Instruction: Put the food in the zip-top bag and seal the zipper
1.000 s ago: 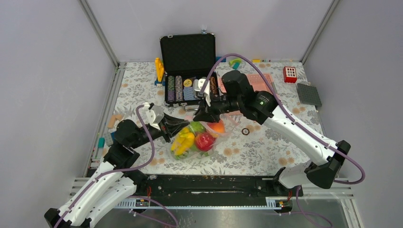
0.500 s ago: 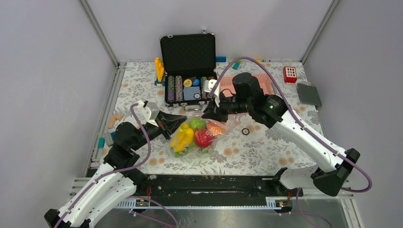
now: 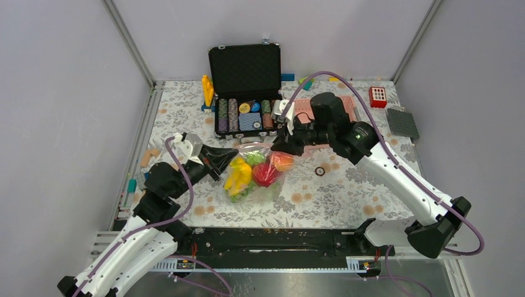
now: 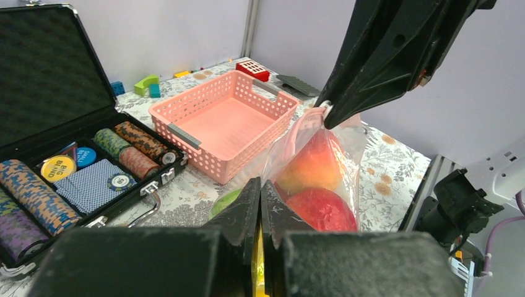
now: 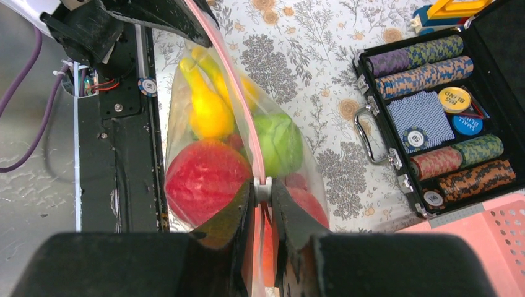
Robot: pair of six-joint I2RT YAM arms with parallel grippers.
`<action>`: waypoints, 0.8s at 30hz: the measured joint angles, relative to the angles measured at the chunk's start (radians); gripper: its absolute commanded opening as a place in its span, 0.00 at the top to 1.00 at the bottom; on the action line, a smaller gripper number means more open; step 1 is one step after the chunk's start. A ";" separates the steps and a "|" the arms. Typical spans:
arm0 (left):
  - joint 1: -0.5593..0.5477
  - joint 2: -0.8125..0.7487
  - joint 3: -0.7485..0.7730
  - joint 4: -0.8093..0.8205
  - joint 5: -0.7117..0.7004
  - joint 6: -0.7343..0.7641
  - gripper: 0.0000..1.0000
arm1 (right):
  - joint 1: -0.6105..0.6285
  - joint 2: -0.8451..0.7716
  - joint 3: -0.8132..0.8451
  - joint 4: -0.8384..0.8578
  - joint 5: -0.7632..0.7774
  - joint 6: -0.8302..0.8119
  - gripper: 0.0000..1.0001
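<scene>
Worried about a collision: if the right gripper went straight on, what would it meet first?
The right gripper pinches the zipper; next along it, likely the left gripper, though depth is unclear.

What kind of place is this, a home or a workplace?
Probably a robot test cell in a laboratory. Grey walls on metal frame posts enclose a table with a flowered cloth; the left arm and right arm stand at its near edge; mixed props lie about, such as a poker chip case.
</scene>
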 measured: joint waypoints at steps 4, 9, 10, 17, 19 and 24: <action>0.000 -0.009 0.000 -0.008 -0.033 0.000 1.00 | -0.016 -0.009 -0.013 -0.003 0.001 0.002 0.90; 0.000 -0.020 -0.013 -0.013 -0.088 -0.008 1.00 | -0.027 -0.029 -0.032 -0.005 0.003 0.006 0.89; 0.000 -0.019 -0.014 -0.016 -0.097 -0.012 1.00 | -0.028 -0.032 -0.036 -0.005 0.004 0.008 0.89; 0.000 -0.019 -0.015 -0.027 -0.152 -0.029 1.00 | -0.040 -0.043 -0.059 -0.009 0.013 0.024 0.89; 0.000 -0.019 -0.016 -0.029 -0.168 -0.034 1.00 | -0.042 -0.048 -0.072 -0.001 0.020 0.034 0.89; 0.000 -0.020 -0.027 -0.031 -0.211 -0.048 1.00 | -0.048 -0.065 -0.106 0.019 0.042 0.069 0.89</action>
